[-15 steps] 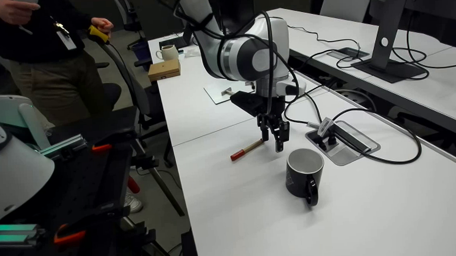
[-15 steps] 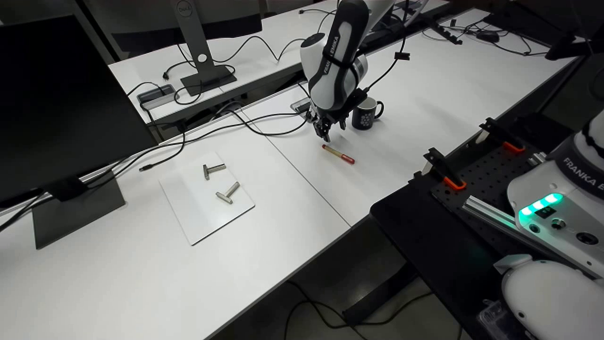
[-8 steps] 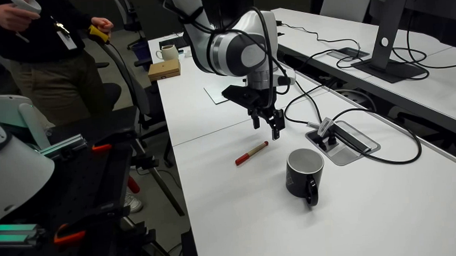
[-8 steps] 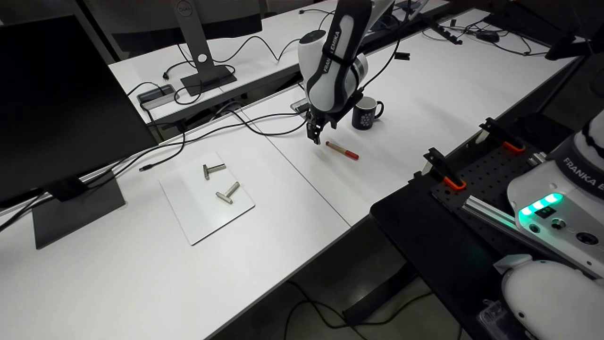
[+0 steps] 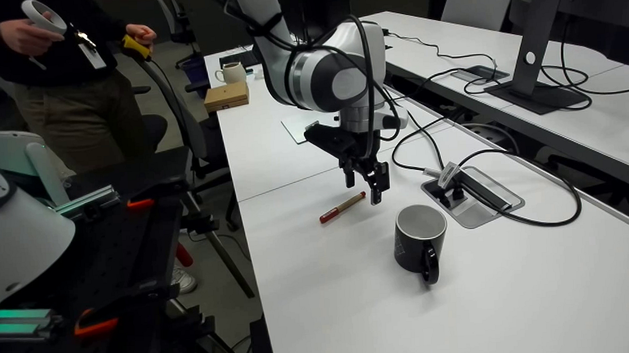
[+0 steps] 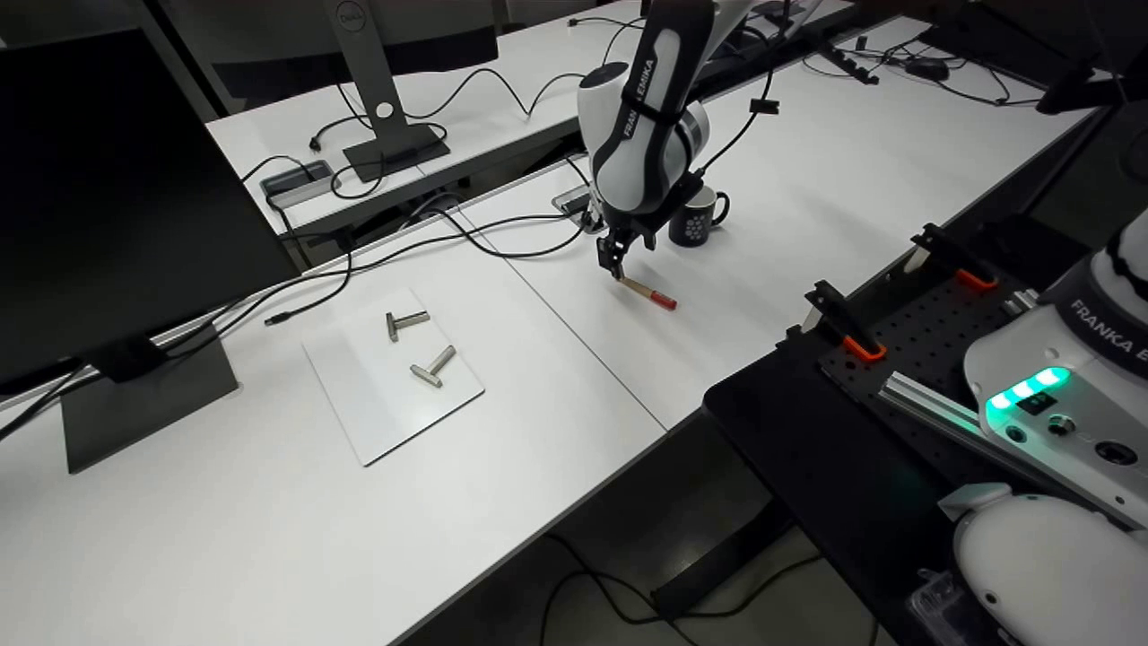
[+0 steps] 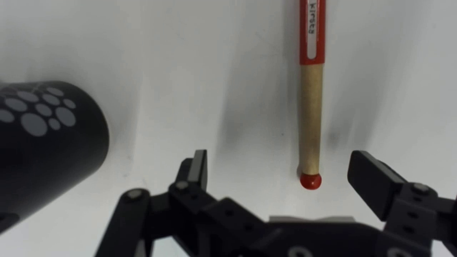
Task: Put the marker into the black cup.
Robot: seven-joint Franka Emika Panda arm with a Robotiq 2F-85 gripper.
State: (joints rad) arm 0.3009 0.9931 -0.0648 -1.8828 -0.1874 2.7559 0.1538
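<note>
A long white flat-topped table [image 5: 325,303] lies beneath a white-and-black jointed robot arm [image 5: 339,80], whose black two-fingered gripper [image 7: 278,173] is positioned over the table with its jaws spread wide. Set into the table near one long edge is a flat grey cable panel [image 5: 471,214]; farther in, upright on the table, stands a black cylindrical cup [image 5: 414,249] with a pale interior and light oval markings. A thin marker [image 7: 311,94], red-capped with a tan barrel and rounded red end, lies flat on the table near its cross seam [image 6: 583,340].
</note>
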